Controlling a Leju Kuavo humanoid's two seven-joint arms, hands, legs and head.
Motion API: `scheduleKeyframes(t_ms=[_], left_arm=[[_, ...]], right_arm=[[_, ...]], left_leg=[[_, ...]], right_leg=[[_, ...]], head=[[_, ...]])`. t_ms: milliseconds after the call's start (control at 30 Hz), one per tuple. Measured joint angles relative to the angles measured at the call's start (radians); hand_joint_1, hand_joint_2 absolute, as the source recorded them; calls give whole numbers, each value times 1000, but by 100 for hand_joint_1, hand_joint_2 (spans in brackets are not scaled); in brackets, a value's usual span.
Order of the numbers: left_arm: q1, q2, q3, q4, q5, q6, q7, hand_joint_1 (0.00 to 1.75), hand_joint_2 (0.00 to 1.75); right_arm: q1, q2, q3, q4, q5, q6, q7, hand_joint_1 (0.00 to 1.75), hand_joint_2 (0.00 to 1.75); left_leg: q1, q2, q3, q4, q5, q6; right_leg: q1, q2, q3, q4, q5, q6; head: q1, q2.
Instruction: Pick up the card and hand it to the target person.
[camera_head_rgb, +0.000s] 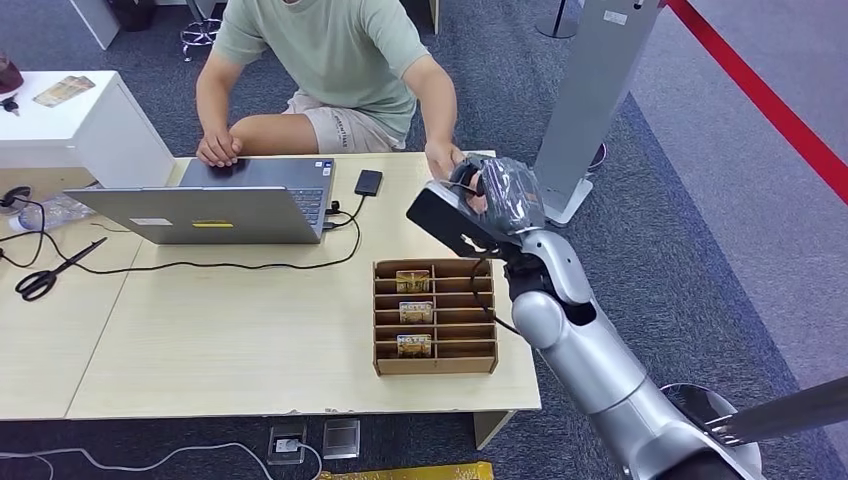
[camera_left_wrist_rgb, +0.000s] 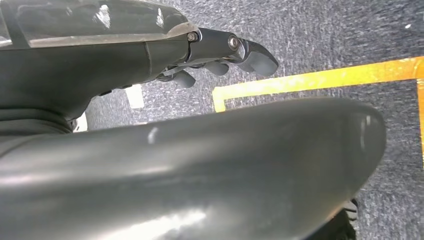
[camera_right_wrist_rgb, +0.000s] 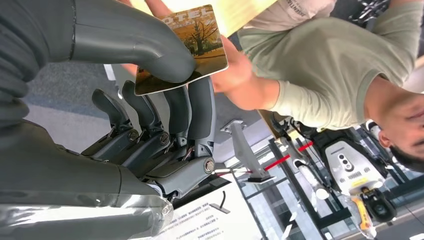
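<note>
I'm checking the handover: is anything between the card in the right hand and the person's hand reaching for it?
Nothing visible stands between them. The right hand pinches the card between thumb and a finger, and the person's hand is already right behind the card's free edge, above the table's far corner.

Card (camera_right_wrist_rgb: 192, 47), pinched in the right hand (camera_right_wrist_rgb: 150, 100): letters "OTEL" legible along its edge, above a tree picture. Person's shorts (camera_right_wrist_rgb: 295, 7), beyond the card: partial print, unreadable. Other labels too small to read.
</note>
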Motion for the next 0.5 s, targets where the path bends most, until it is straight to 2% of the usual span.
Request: scheduleKeyframes(t_ms=[133, 267, 400, 500], left_arm=[[-9, 0, -6, 0, 0, 3, 9, 0, 0], [-10, 0, -13, 0, 2, 7, 11, 0, 0], [-9, 0, -19, 0, 5, 8, 11, 0, 0], [-9, 0, -23, 0, 5, 7, 12, 0, 0]], right_arm=[[-110, 43, 18, 179, -6, -19, -4, 154, 175], [-168, 70, 28, 305, -7, -25, -6, 154, 175], [-197, 93, 37, 403, -10, -25, -17, 0, 175], [-201, 108, 45, 461, -13, -27, -23, 0, 175]], left_leg=[[0, 0, 0, 0, 0, 0], [0, 0, -1, 0, 0, 0], [0, 0, 0, 0, 0, 0], [0, 0, 0, 0, 0, 0]], right_leg=[[0, 0, 0, 0, 0, 0], [0, 0, -1, 0, 0, 0], [0, 0, 0, 0, 0, 0], [0, 0, 0, 0, 0, 0]], head=[[0, 0], [1, 0], [2, 0], [1, 0]])
